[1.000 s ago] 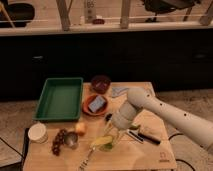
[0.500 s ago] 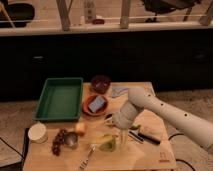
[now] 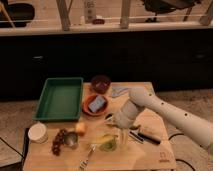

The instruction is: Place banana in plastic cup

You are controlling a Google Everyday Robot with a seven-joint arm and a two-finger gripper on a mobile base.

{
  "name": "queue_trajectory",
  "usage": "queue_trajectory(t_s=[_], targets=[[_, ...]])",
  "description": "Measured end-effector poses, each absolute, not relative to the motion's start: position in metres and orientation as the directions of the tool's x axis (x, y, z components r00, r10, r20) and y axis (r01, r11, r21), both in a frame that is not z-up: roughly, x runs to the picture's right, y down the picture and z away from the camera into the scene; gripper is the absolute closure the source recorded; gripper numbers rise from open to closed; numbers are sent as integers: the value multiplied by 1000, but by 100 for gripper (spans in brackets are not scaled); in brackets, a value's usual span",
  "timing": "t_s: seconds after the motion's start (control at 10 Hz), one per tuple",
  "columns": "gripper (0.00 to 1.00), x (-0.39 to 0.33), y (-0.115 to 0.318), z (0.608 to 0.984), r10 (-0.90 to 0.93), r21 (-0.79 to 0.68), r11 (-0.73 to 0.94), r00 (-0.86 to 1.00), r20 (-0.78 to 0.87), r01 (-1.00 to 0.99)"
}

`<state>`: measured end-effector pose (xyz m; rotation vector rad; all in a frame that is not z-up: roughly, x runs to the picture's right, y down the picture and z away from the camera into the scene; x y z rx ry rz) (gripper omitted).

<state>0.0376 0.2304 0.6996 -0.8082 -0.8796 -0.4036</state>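
Observation:
The plastic cup (image 3: 111, 143) stands near the table's front edge, see-through with a greenish base. The pale-yellow banana (image 3: 103, 137) shows at the cup's left side, leaning against or into it; I cannot tell which. My gripper (image 3: 118, 126) reaches in from the right on the white arm (image 3: 165, 112) and hangs right over the cup's upper right rim, close to the banana's top end. It is open and does not hold the banana.
A green tray (image 3: 60, 98) is at back left. An orange bowl (image 3: 95, 104) and a dark red bowl (image 3: 101, 83) stand behind the cup. An orange-yellow block (image 3: 81, 128), metal cup (image 3: 71, 141), grapes (image 3: 59, 140), white container (image 3: 37, 133), fork (image 3: 87, 158) and black tool (image 3: 145, 136) surround it.
The gripper has hardly moved and stays over the cup and the banana. Nothing else on the table has shifted.

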Motion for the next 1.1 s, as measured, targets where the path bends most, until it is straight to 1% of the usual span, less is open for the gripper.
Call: queue_trajectory(t_s=[0.3,0.6,1.1], targets=[[20,40,229,703,7,-444,645,576,817,622],[20,43,224,704,-15,-398,659,540,841,639],[20,43,224,704,-14,-397,660,538,843,638]])
